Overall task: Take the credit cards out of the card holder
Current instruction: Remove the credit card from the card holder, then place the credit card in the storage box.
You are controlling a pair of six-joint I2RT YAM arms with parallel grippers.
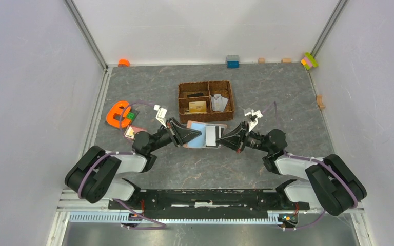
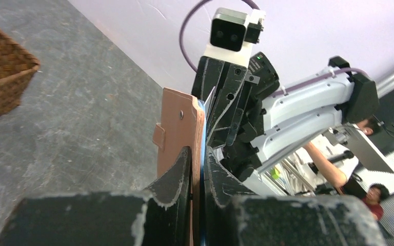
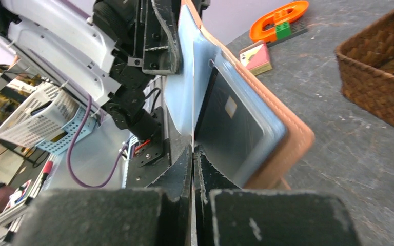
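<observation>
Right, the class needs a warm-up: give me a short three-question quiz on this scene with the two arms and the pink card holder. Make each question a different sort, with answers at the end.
1. True or false: the card holder sits inside the woven basket.
2. Multiple choice: the left fingers are clamped on A) the card holder's edge, B) the basket's rim, C) the orange ring.
3. Short answer: in the top view, what colour is the card lying in the basket's near-left compartment?

Key:
1. False. It is between the two arms, on the near side of the basket.
2. A.
3. Gold-tan.
</observation>
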